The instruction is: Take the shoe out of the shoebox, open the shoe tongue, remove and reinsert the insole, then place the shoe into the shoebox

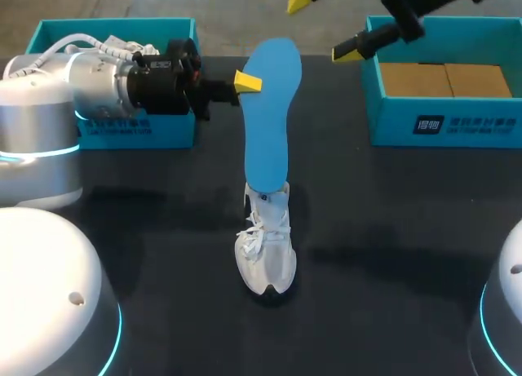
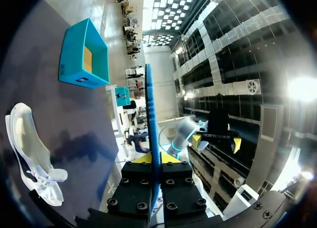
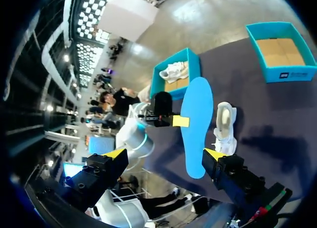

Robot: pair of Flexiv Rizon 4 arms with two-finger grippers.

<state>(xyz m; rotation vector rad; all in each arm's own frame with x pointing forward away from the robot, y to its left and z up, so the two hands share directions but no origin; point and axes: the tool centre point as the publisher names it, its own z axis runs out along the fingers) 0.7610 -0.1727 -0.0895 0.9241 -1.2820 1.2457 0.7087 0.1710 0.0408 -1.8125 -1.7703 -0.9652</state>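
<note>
White shoe [image 1: 265, 249] stands toe-near on the dark table [image 1: 391, 229], the blue insole [image 1: 273, 115] held in line with it, the left gripper [image 1: 247, 82] clamped on one long edge; the left wrist sees the insole edge-on between its fingers [image 2: 140, 159], shoe off to one side; the right wrist shows the right gripper [image 3: 164, 154] gaping, insole ahead of it.

Robotics lab: 2 arms [image 1: 96, 86] at black table [image 1: 391, 229].
</note>
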